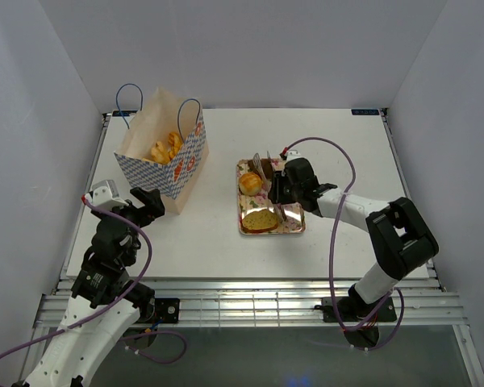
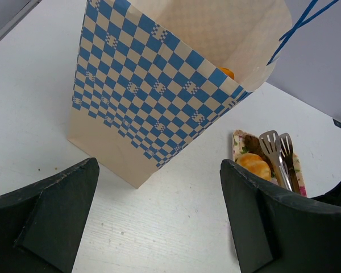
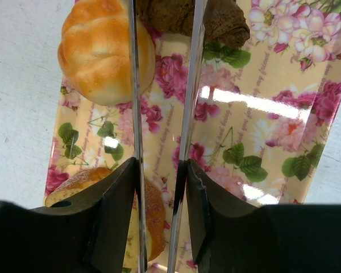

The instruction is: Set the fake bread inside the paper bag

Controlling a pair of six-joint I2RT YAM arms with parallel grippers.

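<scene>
Our right hand (image 3: 162, 187) pinches silver metal tongs (image 3: 190, 85) narrow, blades pointing to 12 o'clock in wrist view. Glossy golden toy bun (image 3: 96, 51) lies at 11 o'clock under the left blade, long axis parallel, on the floral rectangular tray (image 3: 261, 131). We see the blue-checkered tan paper bag (image 1: 149, 173) at the tray's 10 o'clock overhead, near our wide-open left hand (image 2: 159, 193).

Matt paper bag (image 1: 177, 173), glossy tray (image 3: 261, 114), mirror-bright metal tongs (image 3: 190, 102), smooth glossy bread (image 3: 96, 51)
</scene>
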